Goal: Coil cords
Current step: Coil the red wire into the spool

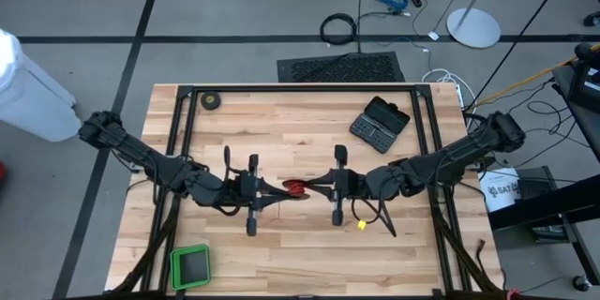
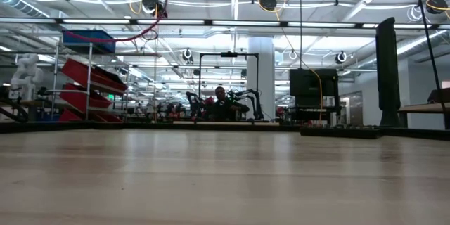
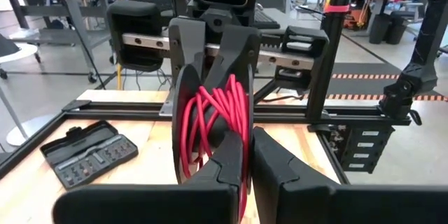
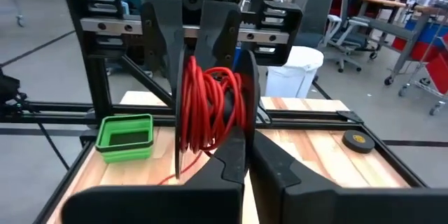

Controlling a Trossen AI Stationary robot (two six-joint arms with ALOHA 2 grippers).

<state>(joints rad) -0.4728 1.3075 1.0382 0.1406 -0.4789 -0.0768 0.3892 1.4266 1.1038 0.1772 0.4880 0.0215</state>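
Wire (image 1: 295, 187) is being held above the middle of the table (image 1: 300, 122), a red bundle caught between our two grippers, which are meeting nose to nose there. We are seeing the left gripper (image 1: 278, 190) reaching in from the left and the right gripper (image 1: 314, 186) from the right, both well above the wood.

From the left wrist view, our own fingers (image 3: 231, 157) are lying together at the foot of the red coil (image 3: 213, 122), and the loops are passing right at them, so we are reading that gripper as pinched on the reel's rim. Opposite, the other arm's dark fingers are standing upright on either side of the same loops.

From the right wrist view, the right fingers (image 4: 234, 154) are likewise drawn together against the coil (image 4: 210, 108); they are probably nipping the reel's rim, though the contact itself is partly hidden. A loose red end is trailing down onto the wood beside them. The reel is something we are making out under the loops.

Around the work, a green tray (image 1: 190, 265) is sitting at the near left corner, a tape roll (image 1: 212, 100) at the far left corner, and an open bit case (image 1: 379, 123) toward the far right. The low view is showing only bare tabletop and the room beyond, where a person (image 2: 221, 98) is sitting far off.
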